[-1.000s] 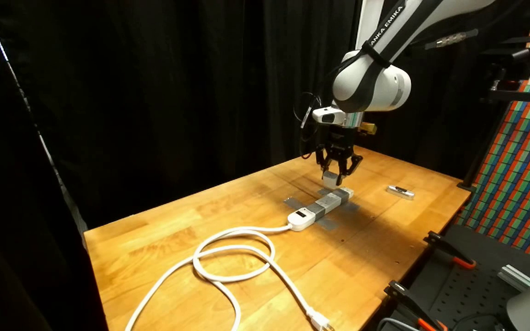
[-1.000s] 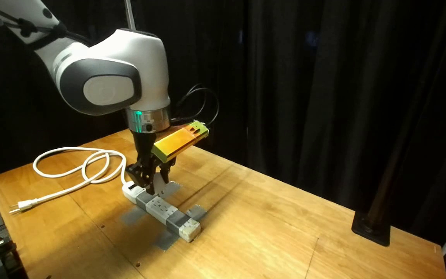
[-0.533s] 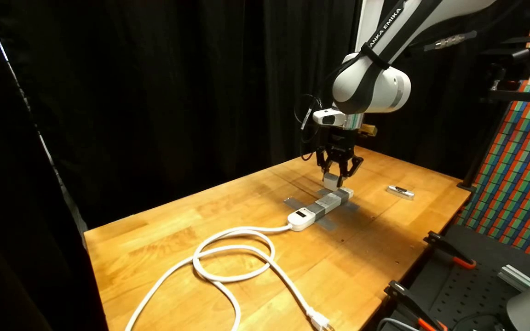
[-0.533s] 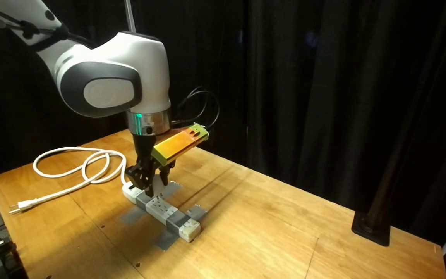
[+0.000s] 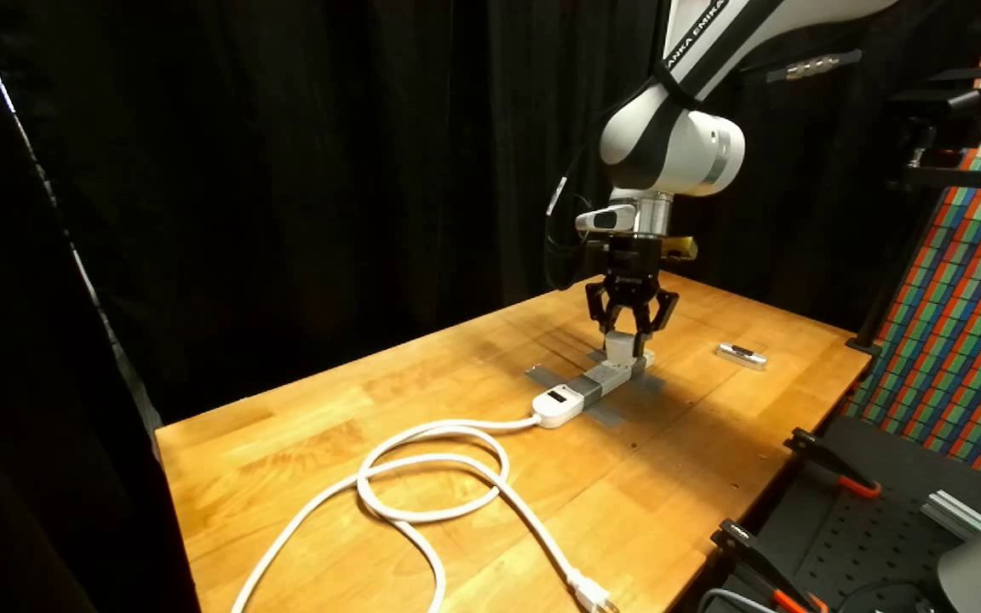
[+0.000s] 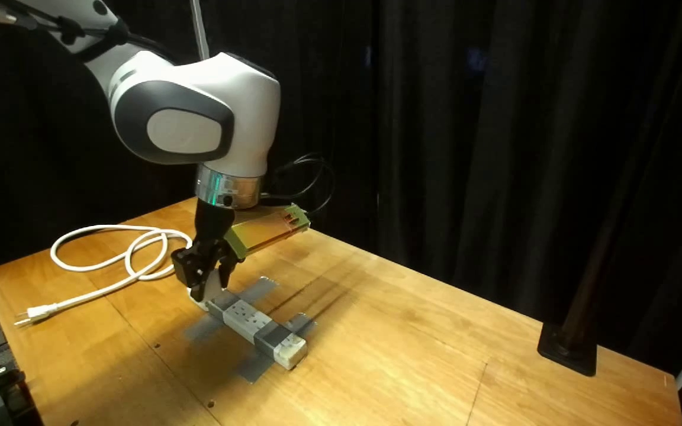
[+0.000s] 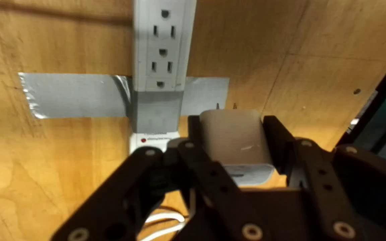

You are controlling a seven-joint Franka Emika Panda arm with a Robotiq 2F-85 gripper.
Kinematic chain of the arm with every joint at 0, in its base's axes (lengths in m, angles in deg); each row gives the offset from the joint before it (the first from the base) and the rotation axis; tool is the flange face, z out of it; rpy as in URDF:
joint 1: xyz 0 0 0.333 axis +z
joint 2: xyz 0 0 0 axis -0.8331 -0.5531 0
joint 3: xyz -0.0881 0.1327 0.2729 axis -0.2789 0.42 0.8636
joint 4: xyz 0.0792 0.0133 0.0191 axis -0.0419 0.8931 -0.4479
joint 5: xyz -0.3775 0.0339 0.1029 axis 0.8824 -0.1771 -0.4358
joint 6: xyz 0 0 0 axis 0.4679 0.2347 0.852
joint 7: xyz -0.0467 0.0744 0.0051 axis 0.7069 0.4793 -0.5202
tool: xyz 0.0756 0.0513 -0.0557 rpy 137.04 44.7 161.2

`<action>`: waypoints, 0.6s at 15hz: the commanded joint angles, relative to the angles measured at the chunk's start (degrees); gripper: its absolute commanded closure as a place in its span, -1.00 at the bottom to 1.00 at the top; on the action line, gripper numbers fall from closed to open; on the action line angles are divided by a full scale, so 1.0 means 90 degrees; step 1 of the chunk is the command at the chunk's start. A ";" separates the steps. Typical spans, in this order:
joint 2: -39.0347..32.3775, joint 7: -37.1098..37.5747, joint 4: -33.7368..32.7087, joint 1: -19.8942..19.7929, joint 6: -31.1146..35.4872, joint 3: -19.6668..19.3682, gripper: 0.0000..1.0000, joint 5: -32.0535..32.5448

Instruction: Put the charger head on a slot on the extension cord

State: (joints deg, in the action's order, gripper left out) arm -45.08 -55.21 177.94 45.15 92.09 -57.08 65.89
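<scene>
Wrist view: boxy, seemingly plastic charger head (image 7: pixel 238 144) in claw (image 7: pixel 235 130).

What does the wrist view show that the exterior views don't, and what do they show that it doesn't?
Only the wrist view: a red dot on the extension cord and a dark slot in the charger head. Only the exterior views: the cord's plug, the robot arm and the black curtain. All share the charger head held in the claw, the extension cord, gray tape and the table.
</scene>
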 commanded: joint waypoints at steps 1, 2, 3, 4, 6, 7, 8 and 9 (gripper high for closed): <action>-0.0327 -0.0643 -0.0778 -0.0082 -0.1062 -0.0069 0.53 -0.0601; -0.0377 -0.0731 -0.0907 -0.0087 -0.1120 -0.0095 0.53 -0.0731; -0.0449 -0.0820 -0.1029 -0.0101 -0.1155 -0.0121 0.53 -0.0854; -0.0509 -0.0919 -0.1107 -0.0120 -0.1065 -0.0133 0.53 -0.1001; -0.0665 -0.1183 -0.1239 -0.0171 -0.0905 -0.0138 0.53 -0.1287; -0.0721 -0.1296 -0.1273 -0.0180 -0.0769 -0.0146 0.53 -0.1379; -0.0793 -0.1374 -0.1321 -0.0192 -0.0701 -0.0158 0.53 -0.1430; -0.0864 -0.1413 -0.1366 -0.0197 -0.0663 -0.0174 0.53 -0.1434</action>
State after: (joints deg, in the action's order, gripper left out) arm -50.73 -64.83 168.09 43.89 85.29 -58.42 55.12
